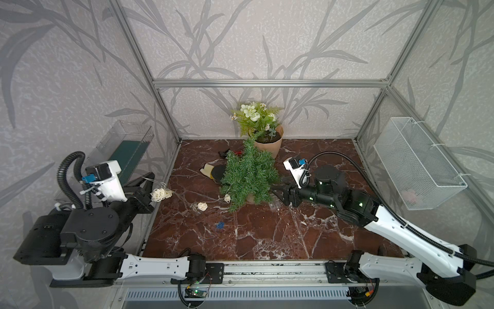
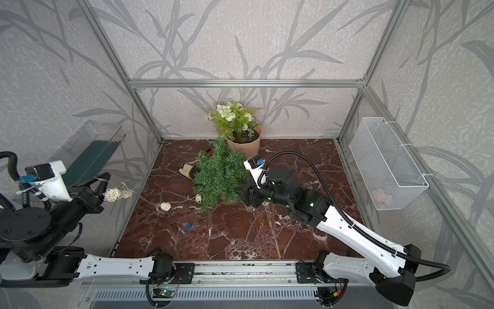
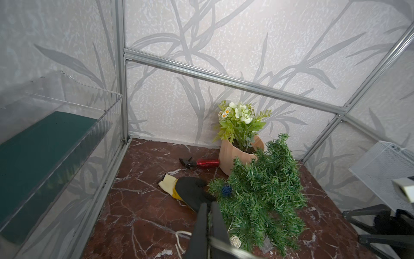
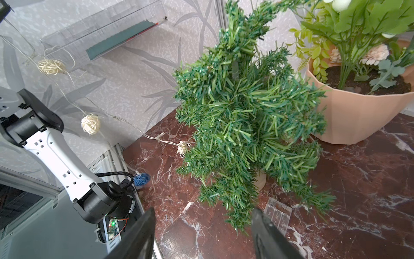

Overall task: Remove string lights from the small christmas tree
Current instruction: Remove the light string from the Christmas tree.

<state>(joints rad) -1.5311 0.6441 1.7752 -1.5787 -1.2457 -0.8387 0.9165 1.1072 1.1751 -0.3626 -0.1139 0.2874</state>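
The small christmas tree (image 1: 250,174) (image 2: 220,174) (image 4: 246,112) stands mid-table, its tip tilted toward a potted plant. The string lights trail from its lower branches leftward: a cream ball (image 1: 227,198) at the tree's edge, another (image 1: 202,206) further along, and a cluster (image 1: 161,194) (image 2: 112,194) hanging near my left gripper (image 1: 147,179) (image 3: 209,208), which is raised at the table's left edge and shut on the thin wire. A blue ball (image 1: 220,225) (image 4: 141,179) lies on the table; another (image 3: 226,190) sits in the branches. The clear box (image 4: 277,213) lies by the tree's base. My right gripper (image 1: 276,192) (image 4: 203,213) stands open beside the base, holding nothing.
A white-flowered plant in a tan pot (image 1: 270,145) stands right behind the tree. A yellow-and-black flat object (image 1: 213,171) and a red item (image 3: 207,163) lie to the tree's left. A clear bin (image 1: 125,144) hangs on the left wall, a white wire basket (image 1: 417,163) on the right.
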